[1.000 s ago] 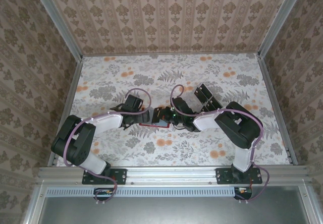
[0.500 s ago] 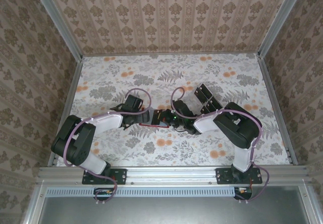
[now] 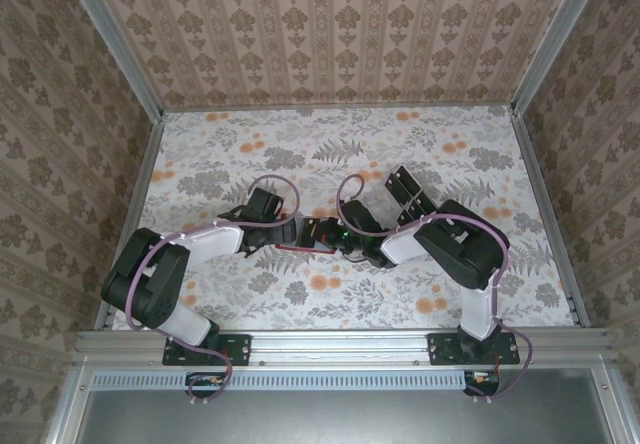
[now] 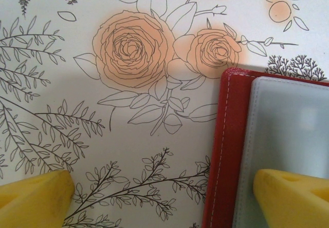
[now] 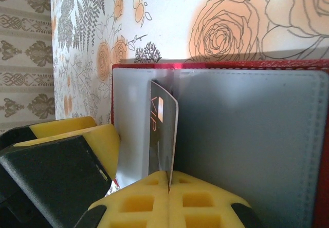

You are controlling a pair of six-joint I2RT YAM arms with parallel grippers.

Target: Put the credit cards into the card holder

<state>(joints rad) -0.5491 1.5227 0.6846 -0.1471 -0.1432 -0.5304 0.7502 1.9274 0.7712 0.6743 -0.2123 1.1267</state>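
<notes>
The red card holder (image 5: 247,135) lies open on the flowered table, its grey inner pockets facing up. My right gripper (image 5: 168,179) is shut on one black credit card (image 5: 163,130), held on edge, with its far end at the holder's pocket slot. My left gripper (image 4: 164,202) is open and straddles the holder's edge (image 4: 226,151): one yellow fingertip (image 4: 293,197) is over the grey pocket, the other over the cloth. In the top view the left gripper (image 3: 288,236) and the right gripper (image 3: 326,236) meet over the card holder (image 3: 300,248).
A tray of black cards (image 3: 410,194) sits behind the right arm. Patterned walls and metal rails close in the table on three sides. The left gripper's finger (image 5: 77,135) stands close to the left of the held card.
The right arm has crept a little left toward the holder with the card in its grip. The left arm has stayed where it was.
</notes>
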